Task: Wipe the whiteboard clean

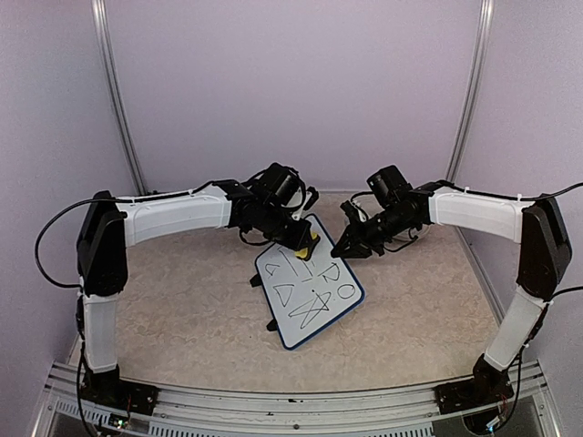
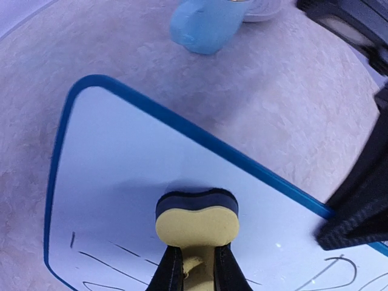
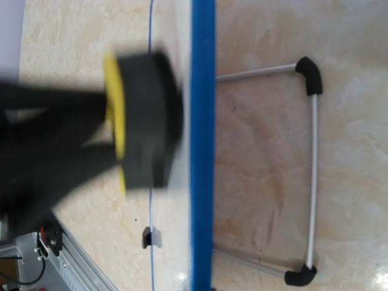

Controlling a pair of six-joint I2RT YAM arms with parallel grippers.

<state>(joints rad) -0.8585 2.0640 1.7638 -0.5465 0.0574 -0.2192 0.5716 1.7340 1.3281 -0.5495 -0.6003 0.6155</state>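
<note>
The whiteboard, white with a blue rim, stands tilted on the table and bears black scribbles on its lower part. My left gripper is shut on the yellow sponge eraser, whose dark felt side presses on the board's upper area. My right gripper is at the board's upper right rim, and one finger lies over the rim. In the right wrist view the rim is edge-on and runs to the bottom middle, with the eraser left of it. The right gripper's own fingers do not show there.
A light blue mug stands on the table beyond the board's top edge, with something white beside it. The board's metal stand with black feet rests on the table behind it. Pale lavender walls close in the back and sides.
</note>
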